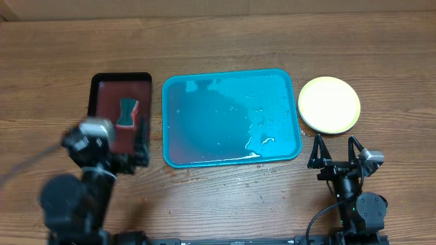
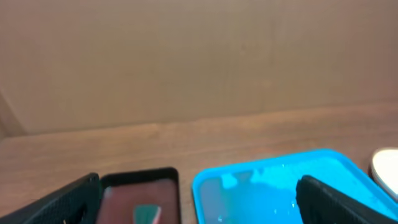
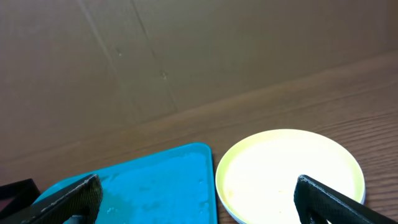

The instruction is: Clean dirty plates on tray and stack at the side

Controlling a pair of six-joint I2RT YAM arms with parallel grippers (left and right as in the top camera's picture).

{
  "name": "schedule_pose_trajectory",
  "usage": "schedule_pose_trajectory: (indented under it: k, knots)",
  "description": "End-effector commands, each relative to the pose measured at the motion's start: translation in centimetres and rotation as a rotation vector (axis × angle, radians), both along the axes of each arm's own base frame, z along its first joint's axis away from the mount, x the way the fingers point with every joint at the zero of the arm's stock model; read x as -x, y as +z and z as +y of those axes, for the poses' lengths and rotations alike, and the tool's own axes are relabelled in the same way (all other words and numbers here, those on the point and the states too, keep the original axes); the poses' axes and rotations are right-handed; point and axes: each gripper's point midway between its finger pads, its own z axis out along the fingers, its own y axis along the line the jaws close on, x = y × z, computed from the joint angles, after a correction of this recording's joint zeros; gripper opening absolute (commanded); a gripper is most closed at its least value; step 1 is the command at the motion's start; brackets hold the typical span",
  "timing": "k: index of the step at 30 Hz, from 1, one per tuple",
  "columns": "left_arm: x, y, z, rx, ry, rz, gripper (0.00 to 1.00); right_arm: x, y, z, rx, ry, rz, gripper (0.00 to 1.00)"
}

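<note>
The bright cyan-blue tray (image 1: 231,117) lies mid-table, wet with water drops and with no plate on it; it also shows in the left wrist view (image 2: 249,186) and the right wrist view (image 3: 149,180). A stack of plates (image 1: 330,104) with a yellow-green rim on top sits right of the tray, also in the right wrist view (image 3: 286,174). I cannot tell how many plates are in the stack. My left gripper (image 1: 133,146) is open and empty near the black tray. My right gripper (image 1: 335,151) is open and empty, in front of the plates.
A small black tray (image 1: 119,109) with a dark red inside holds a teal sponge (image 1: 127,112) left of the blue tray. Water drops lie on the wood in front of the blue tray. A brown wall stands behind the table.
</note>
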Motion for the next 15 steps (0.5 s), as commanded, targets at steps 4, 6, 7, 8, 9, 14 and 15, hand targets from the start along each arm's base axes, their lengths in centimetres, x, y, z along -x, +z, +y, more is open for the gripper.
schedule_pose_trajectory:
  k: [4, 6, 7, 8, 9, 14, 15]
  knots:
    - [1.1, -5.2, -1.7, -0.068, -0.081, -0.132, 1.00, 0.0, -0.1, 0.2, 0.005, 0.007, -0.008, 1.00]
    - [1.1, -6.7, -1.7, -0.087, -0.082, -0.179, 1.00, 0.0, -0.1, 0.2, 0.005, 0.007, -0.008, 1.00]
    - [1.1, -7.1, -1.7, -0.093, -0.081, -0.190, 1.00, 0.0, -0.1, 0.2, 0.005, 0.007, -0.008, 1.00]
    - [1.1, -7.6, -1.7, -0.105, -0.082, -0.197, 1.00, 0.0, -0.1, 0.1, 0.005, 0.006, -0.008, 1.00]
    - [1.1, -8.0, -1.7, -0.114, -0.082, -0.200, 1.00, 0.0, -0.1, 0.2, 0.005, 0.007, -0.008, 1.00]
    - [0.9, -9.9, -1.7, -0.190, -0.089, -0.188, 1.00, 0.0, -0.1, 0.2, 0.005, 0.007, -0.008, 1.00]
    - [0.8, -10.2, -1.7, -0.207, -0.090, -0.185, 1.00, 0.0, -0.1, 0.1, 0.005, 0.006, -0.008, 1.00]
